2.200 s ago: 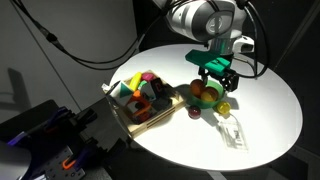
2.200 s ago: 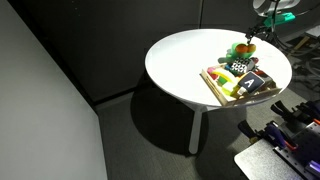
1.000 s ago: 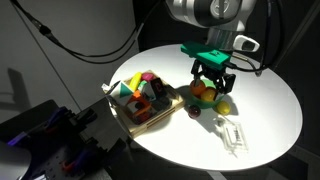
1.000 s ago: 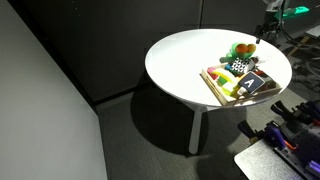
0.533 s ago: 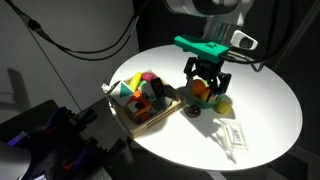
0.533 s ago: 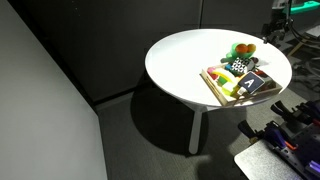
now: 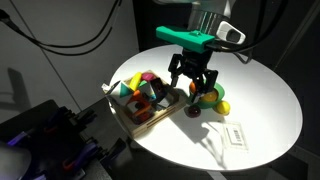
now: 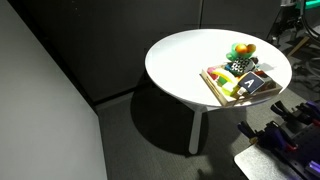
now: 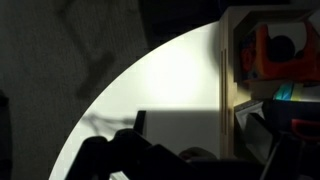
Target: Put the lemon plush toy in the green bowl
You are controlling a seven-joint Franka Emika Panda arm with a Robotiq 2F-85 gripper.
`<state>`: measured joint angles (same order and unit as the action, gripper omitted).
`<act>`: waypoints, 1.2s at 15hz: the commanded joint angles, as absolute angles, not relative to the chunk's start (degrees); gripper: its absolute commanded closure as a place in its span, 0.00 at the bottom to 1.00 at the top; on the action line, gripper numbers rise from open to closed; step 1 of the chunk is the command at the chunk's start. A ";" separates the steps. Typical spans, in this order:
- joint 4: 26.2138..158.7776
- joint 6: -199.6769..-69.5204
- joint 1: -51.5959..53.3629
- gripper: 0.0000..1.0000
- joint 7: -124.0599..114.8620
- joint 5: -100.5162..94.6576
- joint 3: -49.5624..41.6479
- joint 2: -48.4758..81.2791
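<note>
My pincer hangs spread and empty above the surface. The lemon toy lies on the table beside the green bowl, so the job isn't done yet.

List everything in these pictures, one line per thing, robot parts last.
table: one, white, round, shown in both exterior views.
tray: one, wooden, rectangular, on the table beside the bowl.
toys: several, mixed colours, packed in the tray.
bowl: one, green, on the table next to the tray.
fruit toys: at least two, orange and golden yellow, in the bowl; exact count unclear.
ball: one, pale yellow, on the table close by the bowl.
card: one, whitish, flat on the table nearer its edge.
cables: black, hanging behind the table.
arm: one, pale grey, above the table.
hand: one, black on a green mount, open, empty, raised above the table.
</note>
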<state>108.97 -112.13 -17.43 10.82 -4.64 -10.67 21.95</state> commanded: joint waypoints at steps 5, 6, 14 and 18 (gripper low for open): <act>121.14 -110.84 -15.63 0.00 18.08 -10.63 -10.85 10.53; 122.31 -110.82 -15.37 0.00 18.79 -11.17 -10.80 9.49; 131.94 -111.72 -12.87 0.00 20.24 -12.12 -10.48 0.73; 135.54 -111.95 -11.73 0.00 20.00 -12.66 -10.40 -3.18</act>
